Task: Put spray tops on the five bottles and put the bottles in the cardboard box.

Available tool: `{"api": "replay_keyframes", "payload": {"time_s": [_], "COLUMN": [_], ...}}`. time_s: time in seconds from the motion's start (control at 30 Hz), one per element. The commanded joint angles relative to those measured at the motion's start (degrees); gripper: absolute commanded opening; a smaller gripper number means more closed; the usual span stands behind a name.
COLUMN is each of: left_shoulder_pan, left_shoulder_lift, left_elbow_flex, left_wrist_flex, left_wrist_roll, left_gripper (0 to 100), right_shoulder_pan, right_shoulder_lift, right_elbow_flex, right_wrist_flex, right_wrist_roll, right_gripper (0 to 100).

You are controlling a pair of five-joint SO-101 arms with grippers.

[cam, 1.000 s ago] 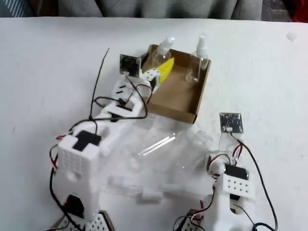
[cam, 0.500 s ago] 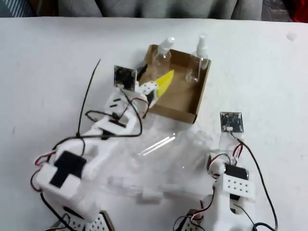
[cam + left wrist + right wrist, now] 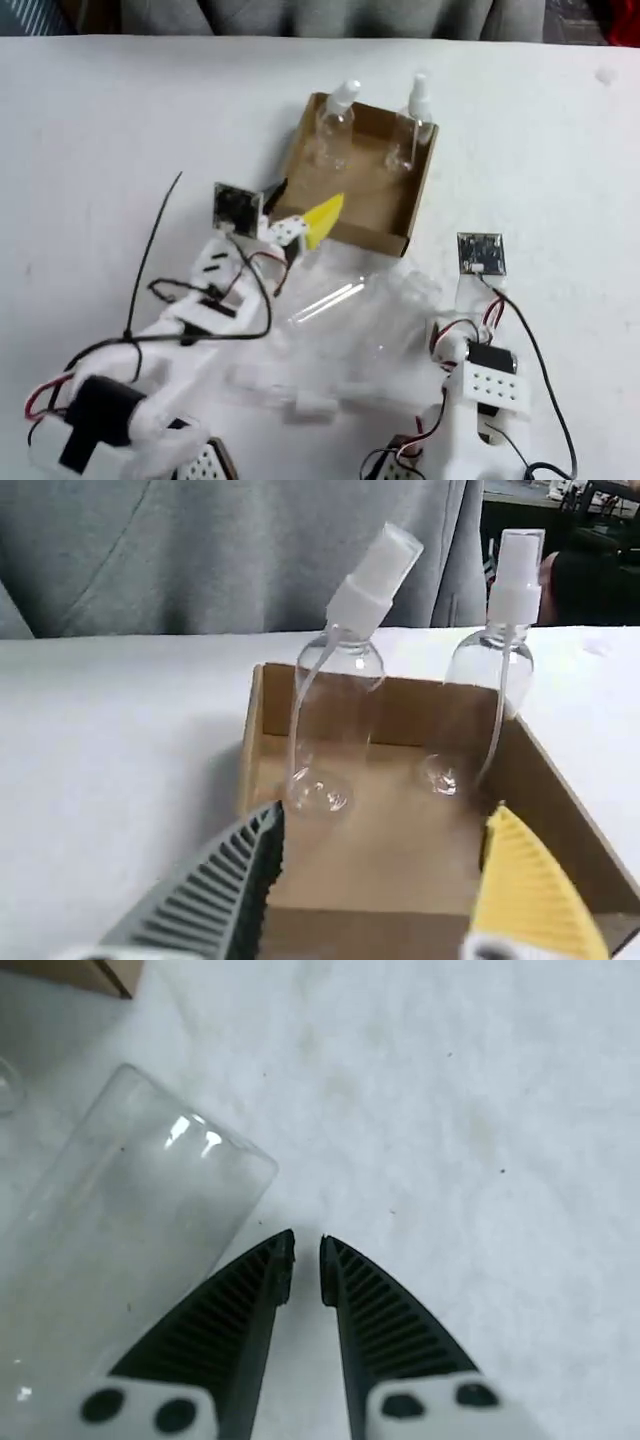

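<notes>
We see the left gripper (image 3: 385, 825) with its jaws wide open and empty, just before the near wall of the cardboard box (image 3: 410, 715). Inside, at the far wall, the first bottle (image 3: 335, 720) and the second bottle (image 3: 480, 705) stand upright, both with spray tops (image 3: 375, 575). The right gripper (image 3: 306, 1260) has its jaws almost closed on nothing, over the table (image 3: 450, 1080), beside a lying clear bottle (image 3: 130, 1220).

The left arm lies low, stretched forward at a slant. The left end effector (image 3: 385, 825) is spread wide and holds nothing, with one finger grey and the other yellow. The right arm sits folded near its base. The right end effector (image 3: 305, 1258) points down, its fingers nearly touching and empty.
</notes>
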Motion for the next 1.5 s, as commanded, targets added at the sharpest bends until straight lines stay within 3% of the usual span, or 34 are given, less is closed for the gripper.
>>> {"api": "replay_keyframes", "payload": {"time_s": [0.0, 0.5, 0.63, 0.77, 0.9, 1.23, 1.47], "left_shoulder_pan": [-3.1, -17.2, -21.1, -23.5, -26.8, -27.0, -27.3], "left_shoulder_lift": [-7.6, -24.9, -26.9, -28.9, -29.2, -29.4, -29.5], "left_elbow_flex": [5.3, 22.9, 22.5, 22.9, 22.9, 22.9, 22.9], "left_wrist_flex": [0.4, 2.3, 11.0, 13.5, 13.7, 18.4, 19.3], "left_wrist_roll": [0.2, 0.6, 0.6, 0.4, 0.4, 0.3, 0.1], "left_gripper": [29, 28, 17, 1, 7, 7, 7], "right_shoulder_pan": [-0.4, -0.4, -0.4, -0.2, 0.0, 6.1, 5.7], "right_shoulder_lift": [-0.3, -0.3, -0.2, -0.3, -0.7, -0.7, -0.2], "right_elbow_flex": [-0.4, -0.4, -0.4, -0.4, -0.4, -2.7, -21.0], "right_wrist_flex": [-0.9, -0.8, -0.8, -0.8, -0.9, -7.3, 8.8], "right_wrist_roll": [0.5, 0.5, 0.5, 0.5, 0.5, 0.5, 0.5], "right_gripper": [1.5, 1.5, 1.5, 1.5, 1.5, 1.5, 1.5]}}
